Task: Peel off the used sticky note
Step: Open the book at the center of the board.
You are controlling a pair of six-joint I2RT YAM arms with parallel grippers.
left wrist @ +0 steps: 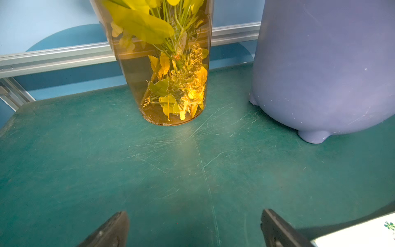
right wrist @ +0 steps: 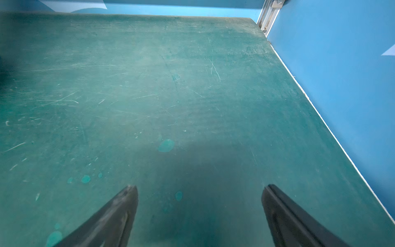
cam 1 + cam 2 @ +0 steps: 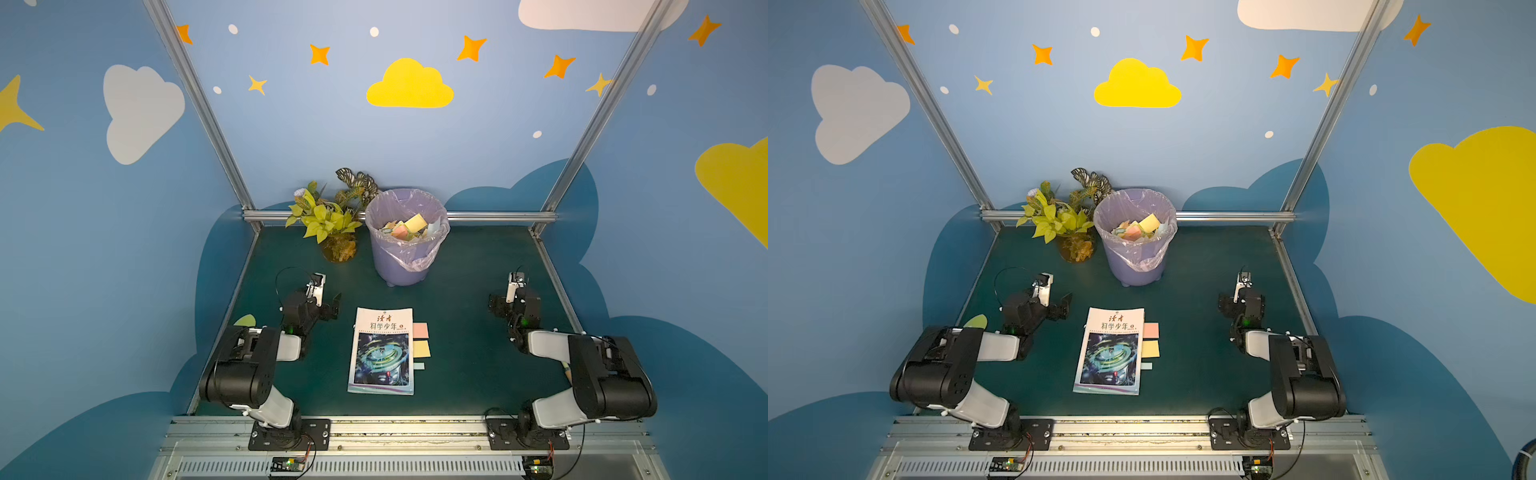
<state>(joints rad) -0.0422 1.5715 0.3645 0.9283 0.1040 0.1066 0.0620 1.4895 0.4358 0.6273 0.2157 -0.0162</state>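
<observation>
A closed book lies flat mid-table between the arms. Three sticky notes poke out from its right edge: a pink one, a yellow one, and a small pale blue tab. I cannot tell which is the used one. My left gripper hovers open left of the book's top corner, holding nothing. My right gripper is open and empty, well right of the book over bare green table.
A purple lined bin holding several crumpled notes stands behind the book. A glass vase of yellow-green plants sits to its left. Metal frame rails edge the table. A yellow-green scrap lies by the left arm.
</observation>
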